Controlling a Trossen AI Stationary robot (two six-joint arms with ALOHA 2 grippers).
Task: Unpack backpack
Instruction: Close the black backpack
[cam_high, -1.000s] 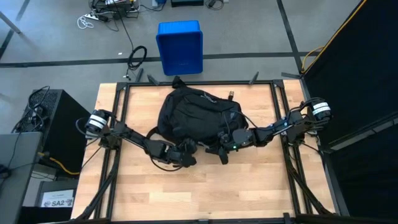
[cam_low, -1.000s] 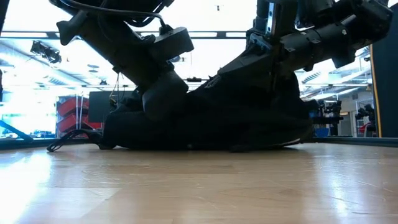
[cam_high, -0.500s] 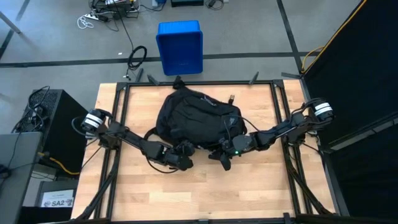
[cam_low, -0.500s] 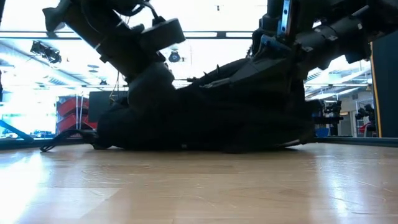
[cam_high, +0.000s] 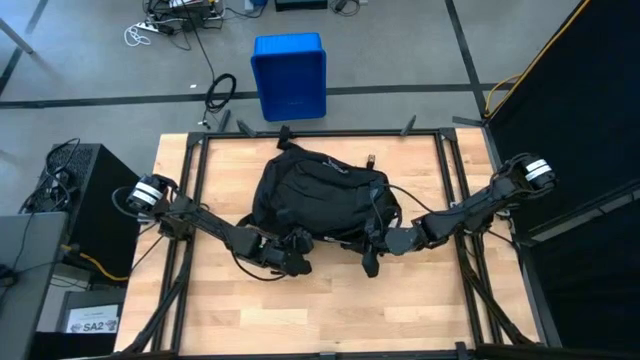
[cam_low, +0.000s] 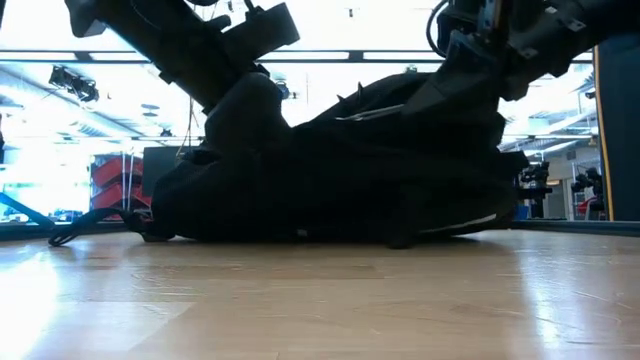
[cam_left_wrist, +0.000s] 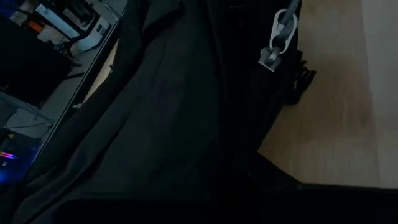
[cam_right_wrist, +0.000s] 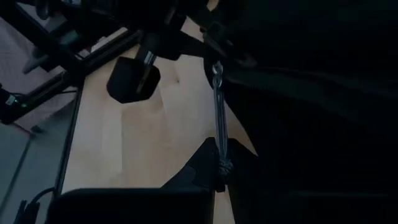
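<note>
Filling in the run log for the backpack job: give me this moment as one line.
stage: opening | backpack: flat on table | left gripper: shut, at near edge | right gripper: shut on zipper pull

Even overhead light; low view backlit by bright windows; wrist views dim.

Two dark jointed arms, seemingly cabled, with white-banded shoulder joints.

The backpack (cam_high: 318, 192) is large, black and soft — a rounded oval lying flat on the wooden table, toward its far side and about midway across. From table height its bulk (cam_low: 340, 170) slumps low and wide. A grey zipper pull (cam_left_wrist: 278, 38) hangs at its edge; it seems zipped, though the dark fabric hides that.
</note>
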